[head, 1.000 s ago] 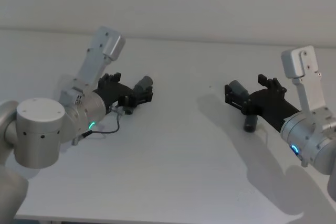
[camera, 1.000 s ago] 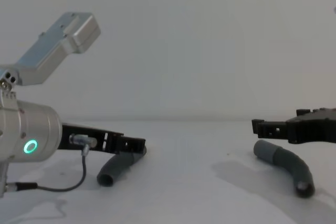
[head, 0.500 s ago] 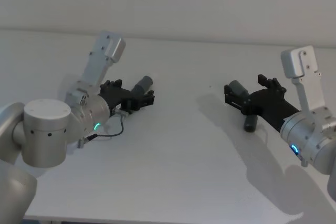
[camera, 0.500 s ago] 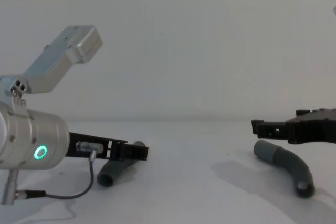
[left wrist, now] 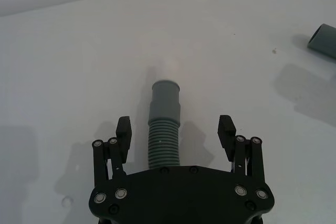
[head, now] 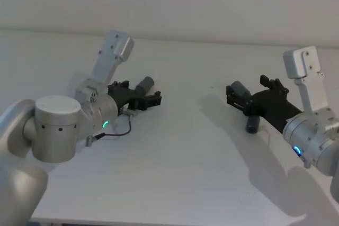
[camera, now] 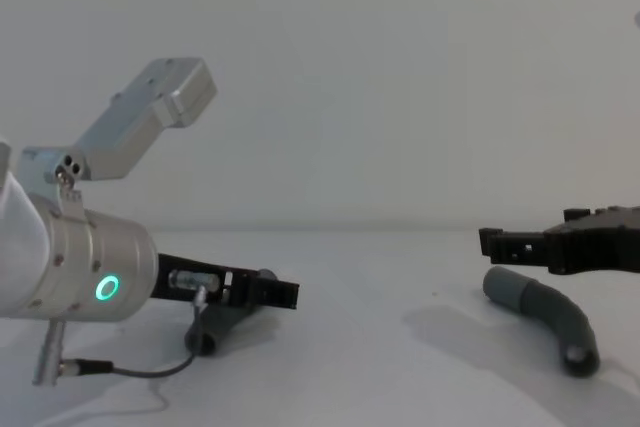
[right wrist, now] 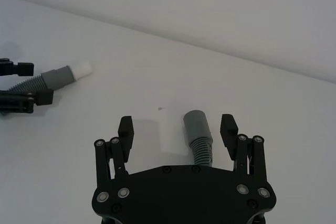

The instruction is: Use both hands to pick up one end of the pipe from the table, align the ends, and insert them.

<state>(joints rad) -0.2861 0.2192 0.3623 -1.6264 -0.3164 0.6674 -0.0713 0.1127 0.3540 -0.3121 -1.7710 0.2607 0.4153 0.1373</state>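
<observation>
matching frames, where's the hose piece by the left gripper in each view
Head view: left hose piece, left of centre, between the fingers of the open left gripper.
Left wrist view: between that gripper's fingers.
Right wrist view: far off, white-tipped.
Chest view: lower left.
Shared landmark: the left gripper straddling it.

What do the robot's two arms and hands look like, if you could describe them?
Both arms are silver cylinders: the left arm bears a green ring light and a thin grey cable, the right arm a blue light. The left hand and right hand are black, two-fingered, studded with silver screws.
</observation>
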